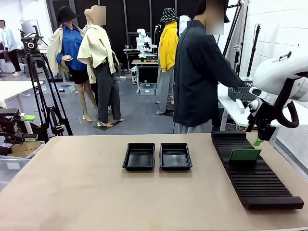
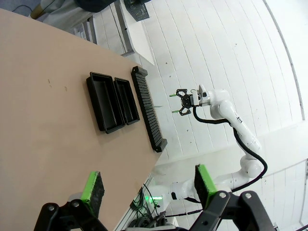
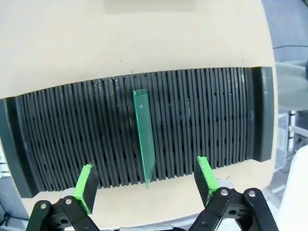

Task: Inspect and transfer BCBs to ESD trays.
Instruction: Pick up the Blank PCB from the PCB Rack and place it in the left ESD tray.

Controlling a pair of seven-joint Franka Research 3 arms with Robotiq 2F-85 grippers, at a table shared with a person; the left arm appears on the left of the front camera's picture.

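One green BCB [image 3: 144, 134] stands on edge in a slot of the long black ribbed rack [image 3: 202, 120]; in the front view this BCB [image 1: 244, 155] sits near the rack's far end. My right gripper [image 3: 146, 182] hangs open just above it, a green pad on either side, touching nothing; the front view shows that gripper [image 1: 259, 139] over the rack's far right side. Two black ESD trays [image 1: 139, 156] [image 1: 175, 156] lie side by side mid-table, nothing in them. My left gripper [image 2: 149, 187] is open, off the table's left side, holding nothing.
The rack [image 1: 255, 178] runs along the table's right side. A person [image 1: 199, 72] stands at the far edge, turned toward a black mesh basket [image 1: 239, 91] on a side table. A camera tripod [image 1: 41, 91] stands beyond the far left corner.
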